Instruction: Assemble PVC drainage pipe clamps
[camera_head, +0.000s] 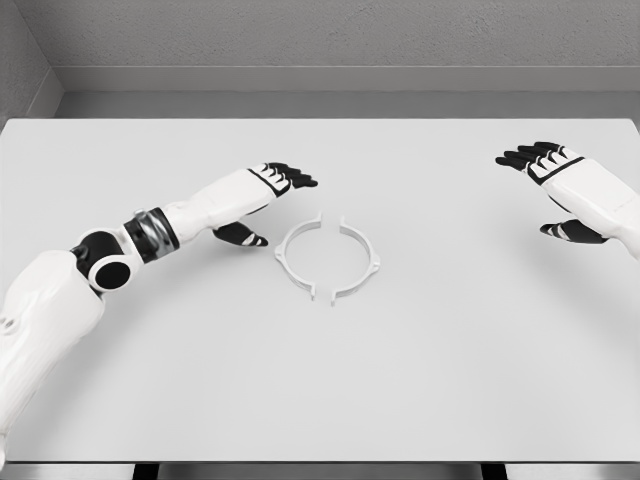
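Two white half-ring clamp pieces lie flat in the middle of the table, facing each other as a nearly closed circle with small gaps at top and bottom. The left half (293, 257) curves leftward, the right half (361, 261) rightward. My left hand (268, 205) hovers just left of the left half, fingers spread, thumb low near the table, holding nothing. My right hand (548, 190) is far to the right, fingers extended and holding nothing.
The white table (320, 380) spans the view, its front edge at the bottom and a grey wall behind. Nothing else lies on it.
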